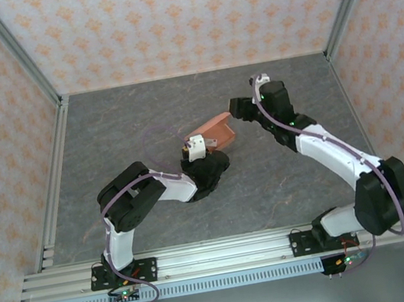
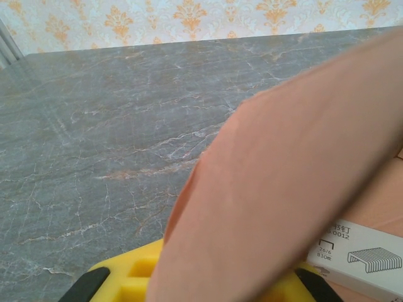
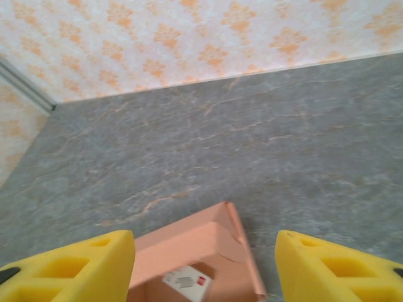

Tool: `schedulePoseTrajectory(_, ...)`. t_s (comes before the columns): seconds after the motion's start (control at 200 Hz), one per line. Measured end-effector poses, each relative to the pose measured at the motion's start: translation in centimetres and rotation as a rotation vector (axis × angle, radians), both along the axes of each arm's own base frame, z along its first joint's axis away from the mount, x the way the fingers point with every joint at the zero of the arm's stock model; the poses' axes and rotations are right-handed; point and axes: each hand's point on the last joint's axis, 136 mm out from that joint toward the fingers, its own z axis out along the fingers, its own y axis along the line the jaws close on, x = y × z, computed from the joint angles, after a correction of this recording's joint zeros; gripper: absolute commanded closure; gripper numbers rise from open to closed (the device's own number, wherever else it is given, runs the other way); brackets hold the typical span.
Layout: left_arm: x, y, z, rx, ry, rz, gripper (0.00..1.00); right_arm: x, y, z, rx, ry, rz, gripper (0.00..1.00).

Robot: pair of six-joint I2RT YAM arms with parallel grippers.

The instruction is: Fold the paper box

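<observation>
Paper box (image 1: 216, 134) lies mid-table (image 1: 119, 118), long axis roughly left-right, with the right end angled slightly far. Left gripper (image 1: 196, 150) is clamped narrow on a flap at the near-left corner; in the left wrist view salmon card crosses its yellow fingers (image 2: 141, 264). Right gripper (image 1: 240, 107) stands at the far-right end, jaws wide, the box end between them with no contact visible. Judgement: the right arm is the free 1, so the next fold likely starts at that end.
</observation>
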Motion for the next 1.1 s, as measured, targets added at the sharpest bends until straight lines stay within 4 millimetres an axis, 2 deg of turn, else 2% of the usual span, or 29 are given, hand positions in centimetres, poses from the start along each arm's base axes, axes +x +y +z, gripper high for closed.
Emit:
schedulePoseTrajectory(0.1, 0.0, 0.0, 0.0, 0.001, 0.000, 0.000, 0.86, 1.3, 1.5, -0.7, 0.007, 0.063, 0.037, 0.36)
schedulePoseTrajectory(0.265, 0.0, 0.0, 0.0, 0.001, 0.000, 0.000, 0.86, 3.1, 3.0, -4.0, -0.028, 0.192, 0.061, 0.36)
schedulePoseTrajectory(0.45, 0.0, 0.0, 0.0, 0.002, 0.002, 0.000, 0.86, 2.3, 3.6, -8.0, -0.081, 0.304, 0.076, 0.35)
schedulePoseTrajectory(0.896, 0.0, 0.0, 0.0, 0.013, 0.006, -0.003, 0.81, 1.4, 2.9, -10.1, -0.115, 0.349, 0.060, 0.38)
schedulePoseTrajectory(0.986, 0.0, 0.0, -0.1, 0.016, 0.007, -0.004, 0.75, 1.2, 2.8, -10.6, -0.118, 0.358, 0.059, 0.38)
schedulePoseTrajectory(1.101, -0.1, 0.1, -0.2, 0.021, 0.013, -0.005, 0.62, 1.0, 2.7, -11.1, -0.119, 0.373, 0.055, 0.39)
